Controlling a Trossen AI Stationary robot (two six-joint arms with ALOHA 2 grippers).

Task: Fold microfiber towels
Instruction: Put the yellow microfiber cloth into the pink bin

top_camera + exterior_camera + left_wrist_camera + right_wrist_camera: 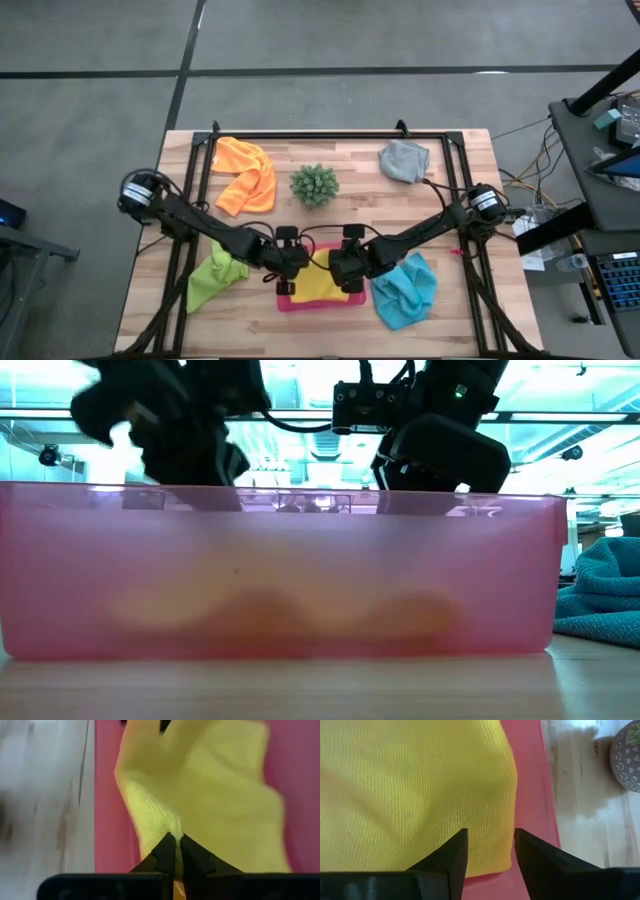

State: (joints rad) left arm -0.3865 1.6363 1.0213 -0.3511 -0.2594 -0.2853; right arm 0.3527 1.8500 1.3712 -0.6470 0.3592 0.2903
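The yellow towel [210, 795] is lying in the pink tray [288, 301], probably so the folding has a flat base. The left gripper [175, 845] is pinching a ridge of the towel's edge between fully closed fingers. The right gripper [490, 855] is hovering over the opposite edge, fingers parted and holding nothing. Beyond the right gripper, the light blue towel [405, 290] is crowding the tray; the plant [314, 185] is leaving room ahead.
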